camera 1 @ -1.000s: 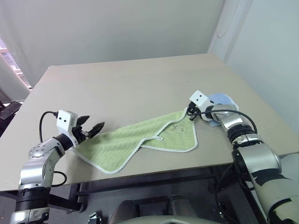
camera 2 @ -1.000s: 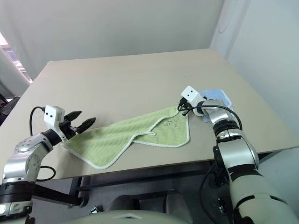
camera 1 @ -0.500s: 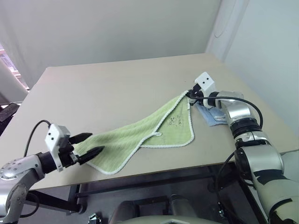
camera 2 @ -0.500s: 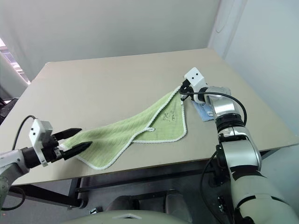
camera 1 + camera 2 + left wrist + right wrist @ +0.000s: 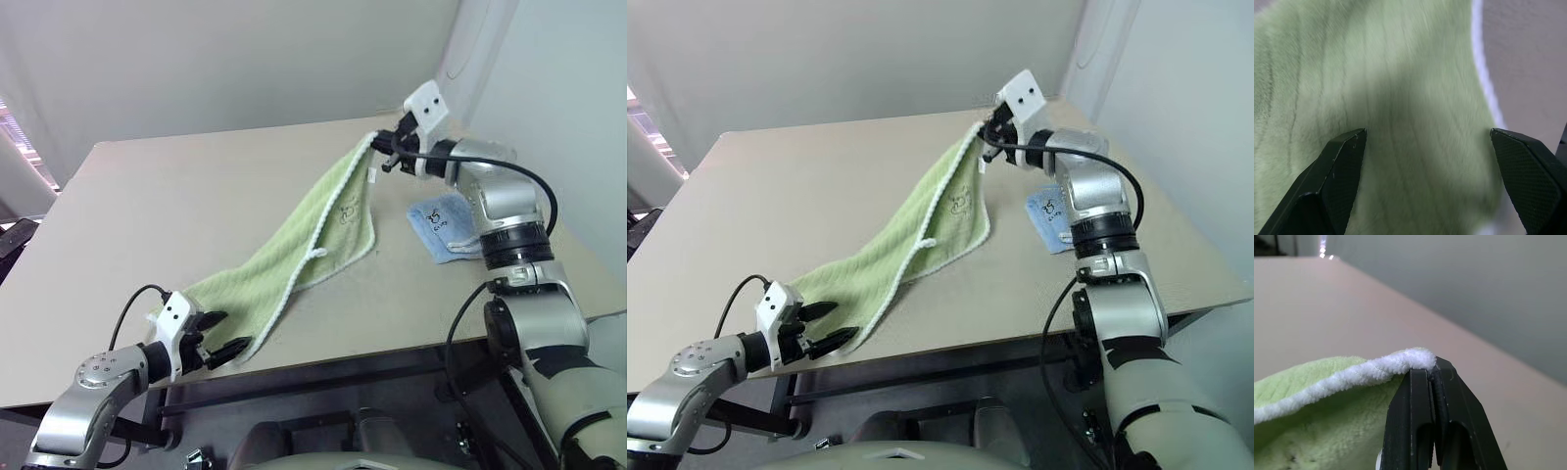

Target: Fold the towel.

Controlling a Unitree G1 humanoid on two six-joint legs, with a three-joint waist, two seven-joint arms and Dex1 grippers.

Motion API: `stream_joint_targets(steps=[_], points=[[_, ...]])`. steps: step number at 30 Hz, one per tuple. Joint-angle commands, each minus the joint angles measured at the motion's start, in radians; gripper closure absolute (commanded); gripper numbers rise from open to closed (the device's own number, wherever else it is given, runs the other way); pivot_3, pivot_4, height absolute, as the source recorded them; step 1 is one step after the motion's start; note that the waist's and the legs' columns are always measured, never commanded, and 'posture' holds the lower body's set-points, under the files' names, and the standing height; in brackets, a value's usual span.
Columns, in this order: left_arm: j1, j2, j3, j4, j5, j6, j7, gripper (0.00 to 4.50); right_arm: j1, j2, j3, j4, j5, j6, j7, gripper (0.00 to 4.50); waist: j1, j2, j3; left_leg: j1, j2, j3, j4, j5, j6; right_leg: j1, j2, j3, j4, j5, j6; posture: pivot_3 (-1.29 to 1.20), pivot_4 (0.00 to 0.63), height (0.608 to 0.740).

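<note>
**Towel corner raised by right pincer, left pincer open at the near end**

Towel [image 5: 294, 250], light green with white edging, stretches in a long diagonal across the pale surface [image 5: 157, 206]. Its far corner is lifted clear of the surface, clamped between the closed fingers of the right pincer [image 5: 385, 149]; the right wrist view shows the white edging pinched right at the fingertips. Its near end lies on the surface by the front edge, where the left pincer [image 5: 217, 344] hovers with its two black fingers spread wide, gripping nothing.

To do this step well, the left pincer likely needs to close on the near corner's edging, not mid-cloth, so both corners can be matched. The lifted corner should be carried with gentle tension so the cloth drapes flat without twisting.

A small blue cloth [image 5: 443, 223] lies on the surface beside the right arm, apart from the towel.

Hard to tell: whether the left fingertips touch the cloth, and where the exact near corner lies. The towel's underside and the dark motif's detail cannot be made out.
</note>
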Motion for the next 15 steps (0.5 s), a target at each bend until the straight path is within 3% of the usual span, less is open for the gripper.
stream_joint_targets(steps=[1, 15], points=[[-0.022, 0.013, -0.011, 0.002, 0.033, -0.047, -0.019, 0.22, -0.063, 0.013, -0.022, -0.029, 0.008, -0.010, -0.044, 4.47, 0.000, 0.000, 0.000, 0.000, 0.000, 0.000, 0.000, 0.000, 0.000, 0.000, 0.000, 0.000, 0.000, 0.000, 0.000, 0.00, 0.000, 0.740], [-0.074, 0.011, -0.070, -0.059, 0.049, -0.045, -0.044, 0.22, -0.098, 0.064, -0.014, -0.071, 0.038, 0.001, -0.079, 4.47, -0.001, 0.000, 0.000, -0.003, 0.000, 0.000, 0.000, 0.000, 0.000, -0.002, 0.000, 0.000, -0.001, 0.001, -0.002, 0.00, 0.000, 0.740]])
